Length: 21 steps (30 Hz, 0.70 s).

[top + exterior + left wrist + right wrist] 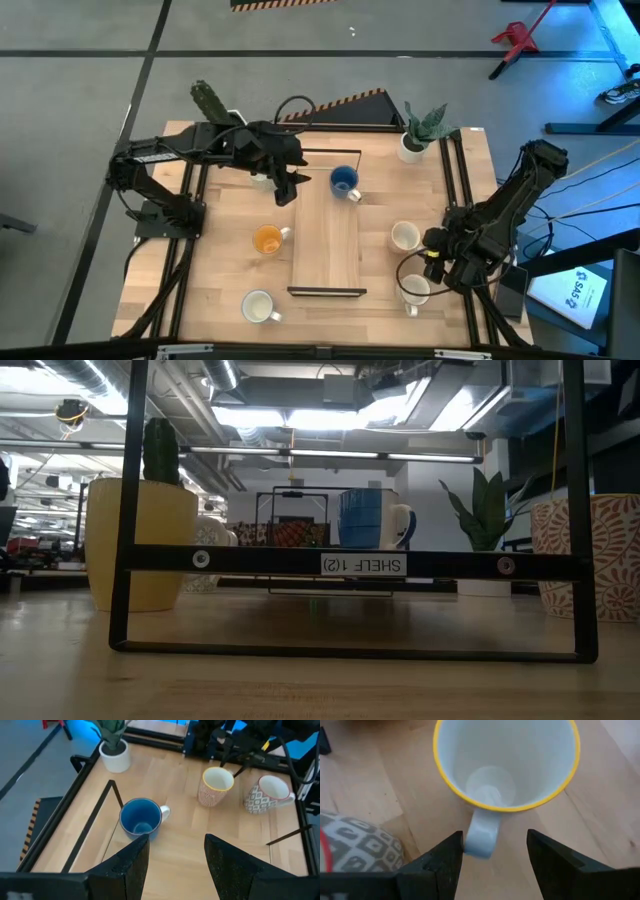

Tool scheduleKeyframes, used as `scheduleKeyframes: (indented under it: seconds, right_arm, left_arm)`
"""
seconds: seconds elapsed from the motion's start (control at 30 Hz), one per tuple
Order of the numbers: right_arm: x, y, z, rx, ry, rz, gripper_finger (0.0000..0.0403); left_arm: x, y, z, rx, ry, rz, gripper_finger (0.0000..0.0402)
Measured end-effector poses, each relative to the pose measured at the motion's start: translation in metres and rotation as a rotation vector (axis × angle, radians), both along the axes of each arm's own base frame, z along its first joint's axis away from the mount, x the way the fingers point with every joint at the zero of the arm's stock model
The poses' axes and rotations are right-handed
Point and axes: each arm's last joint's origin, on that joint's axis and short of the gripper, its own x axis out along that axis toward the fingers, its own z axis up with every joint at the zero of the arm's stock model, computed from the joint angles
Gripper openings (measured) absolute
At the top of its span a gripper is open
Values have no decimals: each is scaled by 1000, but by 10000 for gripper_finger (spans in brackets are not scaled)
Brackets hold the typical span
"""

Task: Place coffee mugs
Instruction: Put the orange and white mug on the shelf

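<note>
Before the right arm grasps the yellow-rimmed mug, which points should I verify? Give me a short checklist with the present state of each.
1. Right gripper fingers open: ok.
2. Handle of the yellow-rimmed mug lies between the fingers: ok, but it sits close to one finger, off centre.
3. Mug upright and empty: ok.
4. Patterned mug close beside; enough room for the finger: cannot tell.
5. Left gripper open, away over the shelf board near the blue mug: ok.
</note>
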Motion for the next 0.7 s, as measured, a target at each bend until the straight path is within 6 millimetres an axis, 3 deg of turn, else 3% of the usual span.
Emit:
scheduleKeyframes:
  seconds: [0.2,0.6,0.7]
  right_arm:
    - [0,0,-8,11,-8,8,193]
    - [0,-1,-8,-21,-32,26,51]
    - [1,-1,-8,-21,-31,31,46]
  left_arm:
    - [1,1,-2,3,-6,4,185]
    - [1,2,-2,7,-7,6,185]
    - [1,2,-2,13,-6,1,185]
